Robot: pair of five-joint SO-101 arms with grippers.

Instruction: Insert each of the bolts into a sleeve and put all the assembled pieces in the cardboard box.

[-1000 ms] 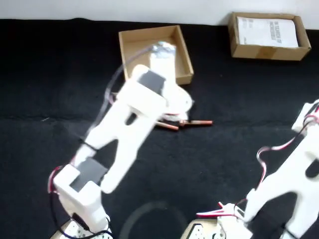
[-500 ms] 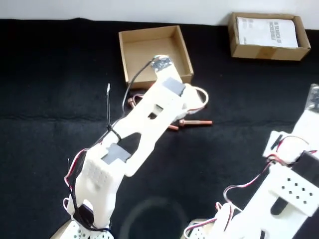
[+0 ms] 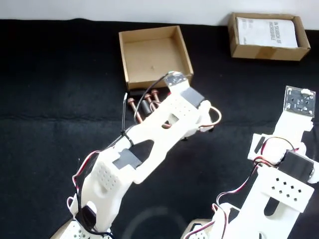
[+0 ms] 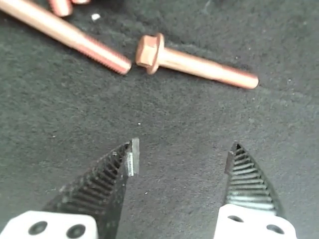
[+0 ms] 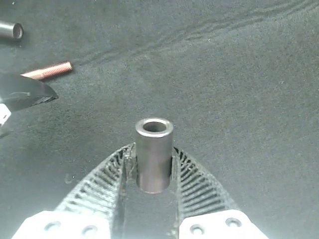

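The left tool (image 4: 183,154) hangs over the black table (image 4: 60,124) with its jaws spread wide and nothing between them, both toothed fingers (image 4: 112,172) bare. Straight ahead of its fingertips, near but not touching, a copper bolt (image 4: 199,65) lies flat on the table, crosswise to the tool, its hex head towards the finger with the pale tip. The threaded end of a second bolt (image 4: 70,34) points at that hex head, just apart from it, and this bolt runs off slantwise farther from the tool. The right tool (image 5: 153,158) is closed tight on a dark metal sleeve (image 5: 154,134), pinched between both ribbed fingers. The sleeve lies along the fingers and sticks out past their tips, its open bore showing at the free end, and it touches nothing else. Well beyond the right tool a threaded bolt tip (image 5: 50,70) and a loose sleeve (image 5: 11,31) lie on the cloth, with a dark finger of the left tool on the near side of them. In the high view the left arm (image 3: 149,134) stretches over the middle of the table with a cluster of bolts (image 3: 134,107) beside it. The open cardboard box (image 3: 123,59) sits beyond them, well ahead of the left tool, and the right arm (image 3: 279,184) stands well off to the side. A smaller box (image 3: 239,50) with a printed sheet in it sits far beyond the right tool
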